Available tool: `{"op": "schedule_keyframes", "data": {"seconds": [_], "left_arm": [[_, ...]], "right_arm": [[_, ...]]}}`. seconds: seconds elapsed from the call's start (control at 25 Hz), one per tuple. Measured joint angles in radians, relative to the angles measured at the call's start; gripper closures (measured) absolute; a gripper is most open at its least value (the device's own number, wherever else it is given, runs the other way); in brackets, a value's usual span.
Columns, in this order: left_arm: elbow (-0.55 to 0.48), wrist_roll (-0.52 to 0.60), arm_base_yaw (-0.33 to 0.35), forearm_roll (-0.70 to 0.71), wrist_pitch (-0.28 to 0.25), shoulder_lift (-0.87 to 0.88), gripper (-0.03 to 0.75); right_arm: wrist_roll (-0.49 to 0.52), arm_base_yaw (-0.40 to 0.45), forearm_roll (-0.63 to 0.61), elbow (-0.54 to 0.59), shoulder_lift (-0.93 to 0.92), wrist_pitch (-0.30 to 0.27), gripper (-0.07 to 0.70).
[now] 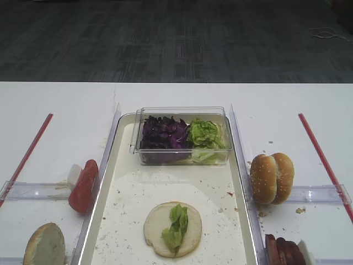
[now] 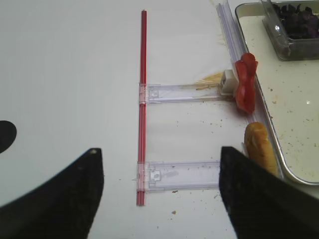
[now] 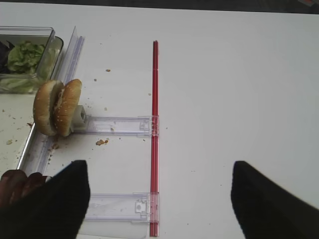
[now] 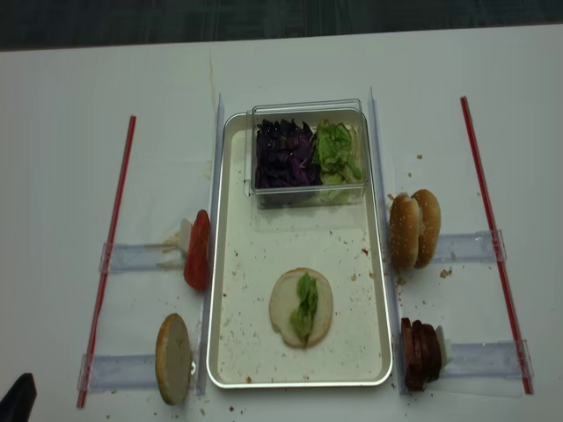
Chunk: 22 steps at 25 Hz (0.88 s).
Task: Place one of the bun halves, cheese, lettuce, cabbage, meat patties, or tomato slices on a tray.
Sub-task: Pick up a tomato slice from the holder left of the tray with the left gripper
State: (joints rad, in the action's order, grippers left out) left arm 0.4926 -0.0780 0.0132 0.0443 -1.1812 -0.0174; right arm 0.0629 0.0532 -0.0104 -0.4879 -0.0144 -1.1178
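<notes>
Sitting in the middle of the cream tray [image 4: 230,264] is one bun half [image 4: 286,316] with its pale cut side up, and a piece of lettuce [image 4: 305,308] lies on top of it, so a burger looks to be started there. At the far end of the tray stands a clear box [image 4: 308,114] with purple cabbage [image 4: 283,154] on one side and more lettuce on the other. The other foods wait on the white counter [image 4: 62,132] just outside the tray, stood on edge in clear holders [image 4: 132,257], probably so a tool can pinch them easily. Red tomato slices [image 4: 197,251] and a lone bun half [image 4: 173,358] are on the left side. Two seeded bun halves [image 4: 413,229] and dark meat patties [image 4: 420,352] are on the right side. The left tool [image 2: 159,194] is spread wide with nothing in it, hanging over the counter near the lone bun and the tomato. The right tool [image 3: 159,199] is wide too and holds nothing, close to the patties. A good next piece might be a patty or tomato, but I cannot tell which arm will go.
</notes>
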Motion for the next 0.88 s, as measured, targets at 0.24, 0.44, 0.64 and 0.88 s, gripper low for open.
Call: {"op": "schedule_keyframes", "data": {"seconds": [0.24,0.44,0.64,0.88], "left_arm": [[0.0,0.0,0.0,0.0,0.0,0.0,0.228],[0.0,0.0,0.0,0.0,0.0,0.0,0.228],[0.0,0.0,0.0,0.0,0.0,0.0,0.228],[0.0,0.0,0.0,0.0,0.0,0.0,0.228]], "right_arm": [[0.0,0.0,0.0,0.0,0.0,0.0,0.021],[0.0,0.0,0.0,0.0,0.0,0.0,0.021],[0.0,0.0,0.0,0.0,0.0,0.0,0.021],[-0.004,0.0,0.0,0.0,0.0,0.0,0.021]]}}
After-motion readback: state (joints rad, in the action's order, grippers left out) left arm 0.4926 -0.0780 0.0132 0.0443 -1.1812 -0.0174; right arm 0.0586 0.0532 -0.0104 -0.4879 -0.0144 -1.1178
